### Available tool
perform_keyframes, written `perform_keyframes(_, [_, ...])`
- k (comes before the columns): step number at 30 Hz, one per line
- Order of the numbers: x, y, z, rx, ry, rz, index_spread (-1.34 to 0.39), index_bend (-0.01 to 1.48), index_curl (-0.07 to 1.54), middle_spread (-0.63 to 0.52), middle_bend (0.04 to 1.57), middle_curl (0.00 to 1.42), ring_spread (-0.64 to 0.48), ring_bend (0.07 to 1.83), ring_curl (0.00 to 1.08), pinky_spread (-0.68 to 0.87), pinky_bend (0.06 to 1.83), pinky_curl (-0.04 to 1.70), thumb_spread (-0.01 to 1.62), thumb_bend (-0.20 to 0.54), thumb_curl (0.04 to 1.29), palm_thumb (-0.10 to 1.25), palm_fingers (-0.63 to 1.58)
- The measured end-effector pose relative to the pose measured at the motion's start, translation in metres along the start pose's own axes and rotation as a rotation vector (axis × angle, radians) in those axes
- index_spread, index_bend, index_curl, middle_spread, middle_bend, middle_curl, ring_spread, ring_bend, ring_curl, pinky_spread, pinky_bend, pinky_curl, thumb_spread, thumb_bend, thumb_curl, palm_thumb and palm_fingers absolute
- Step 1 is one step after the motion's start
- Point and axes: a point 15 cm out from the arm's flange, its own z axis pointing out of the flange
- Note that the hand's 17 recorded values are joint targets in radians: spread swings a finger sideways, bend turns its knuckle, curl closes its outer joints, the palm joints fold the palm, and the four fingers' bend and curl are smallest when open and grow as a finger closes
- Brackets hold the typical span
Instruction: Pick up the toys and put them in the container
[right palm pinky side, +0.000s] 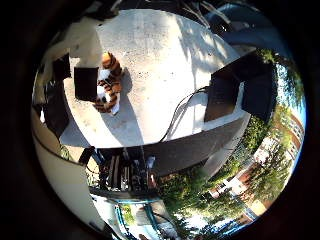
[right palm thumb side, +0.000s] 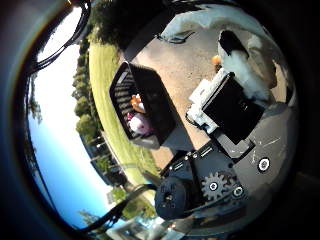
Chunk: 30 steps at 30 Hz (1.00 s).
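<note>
A striped orange, black and white tiger plush (right palm pinky side: 110, 82) lies on the pale concrete table (right palm pinky side: 160, 60). My hand (right palm thumb side: 230, 105) hovers above the table, open, its fingers spread and holding nothing. One black finger part (right palm pinky side: 86, 82) hangs right beside the tiger and hides a little of it, and dark box-like things (right palm pinky side: 225, 95) stand well away on the far side. A black slatted container (right palm thumb side: 150, 107) stands at the table's edge. Inside it lie a pink and white toy (right palm thumb side: 140, 124) and an orange toy (right palm thumb side: 136, 102).
The table ends in a dark edge (right palm pinky side: 190, 150), with equipment and a frame (right palm pinky side: 125, 172) below it. Grass (right palm thumb side: 107, 70), trees and buildings lie beyond. A white cloth-like shape (right palm thumb side: 200, 22) sits at the table's far side.
</note>
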Motion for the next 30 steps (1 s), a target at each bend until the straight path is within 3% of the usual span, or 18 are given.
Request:
perform_keyframes(3, [-0.015, 0.013, -0.014, 0.015, 0.004, -0.023, -1.00, 0.80, -0.02, -0.17, 1.23, 1.00, -0.13, 1.39, 0.81, 0.16, 1.46, 0.88, 1.10, -0.027, 0.80, 0.97, 0.95])
perform_keyframes(5, [-0.017, 0.012, -0.014, 0.029, 0.006, -0.025, -1.01, 0.81, -0.02, -0.17, 1.21, 1.00, -0.12, 1.39, 0.82, 0.16, 1.44, 0.89, 1.11, -0.071, 0.78, 0.85, 0.86])
perform_keyframes(6, [-0.016, 0.008, -0.015, 0.047, 0.007, -0.022, -1.01, 0.82, -0.01, -0.17, 1.21, 1.00, -0.12, 1.40, 0.82, 0.16, 1.44, 0.90, 1.12, -0.049, 0.78, 0.85, 0.86])
perform_keyframes(9, [-0.012, -0.006, -0.009, 0.092, -0.007, -0.007, -0.86, 0.85, 0.01, -0.14, 1.00, 0.93, -0.02, 1.29, 0.76, 0.21, 1.34, 0.87, 1.16, -0.049, 0.70, 0.78, 0.65])
perform_keyframes(11, [-0.005, -0.014, 0.012, 0.082, -0.014, 0.007, -0.60, 0.87, 0.05, -0.10, 0.69, 0.82, 0.04, 1.15, 0.74, 0.24, 1.20, 0.87, 1.17, -0.040, 0.65, 0.76, 0.10])
perform_keyframes(14, [0.003, -0.027, 0.058, 0.043, -0.025, 0.016, -0.39, 0.83, 0.08, -0.05, 0.55, 0.70, 0.13, 0.94, 0.61, 0.30, 0.99, 0.75, 1.17, -0.040, 0.60, 0.72, -0.11])
perform_keyframes(19, [0.005, -0.050, 0.133, -0.005, -0.019, 0.009, -0.27, 0.60, 0.09, 0.03, 0.31, 0.53, 0.23, 0.65, 0.43, 0.39, 0.78, 0.58, 1.16, -0.034, 0.52, 0.68, -0.15])
perform_keyframes(25, [0.007, -0.075, 0.186, -0.019, 0.032, -0.023, -0.28, 0.43, 0.12, 0.06, 0.20, 0.45, 0.28, 0.49, 0.35, 0.43, 0.62, 0.48, 1.15, -0.033, 0.46, 0.66, -0.08])
perform_keyframes(30, [0.026, -0.096, 0.192, 0.045, 0.123, -0.046, -0.29, 0.34, 0.15, 0.06, 0.15, 0.40, 0.28, 0.39, 0.32, 0.43, 0.47, 0.41, 1.15, -0.028, 0.43, 0.66, -0.08])
